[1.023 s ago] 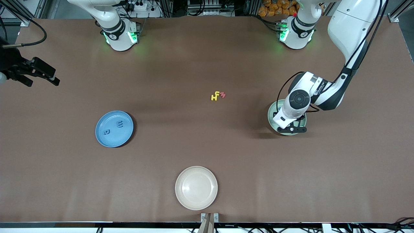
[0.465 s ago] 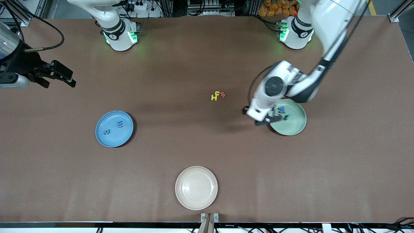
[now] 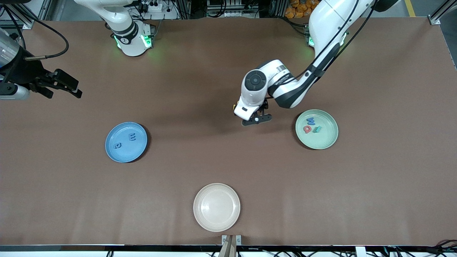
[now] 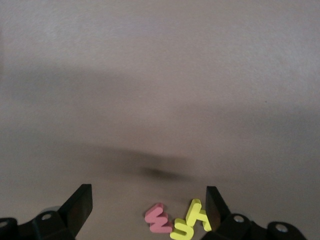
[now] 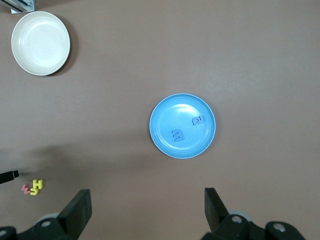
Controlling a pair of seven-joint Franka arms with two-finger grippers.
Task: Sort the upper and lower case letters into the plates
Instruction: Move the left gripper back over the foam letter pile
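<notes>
Two letters sit in the blue plate (image 3: 126,142), three in the mint plate (image 3: 317,129). Left gripper (image 4: 145,212), jaws wide and empty, hovers over the last cluster (image 4: 177,222), seemingly three pieces, touching. Right gripper (image 3: 60,85) waits wide at the table's edge; bare tabletop surrounds the cluster.

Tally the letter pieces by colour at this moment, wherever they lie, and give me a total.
Blue letters: 3, two in the blue plate and one in the mint green plate
Red or pink letters: 2
Yellow letters: 2
Teal letters: 1
Total: 8
</notes>
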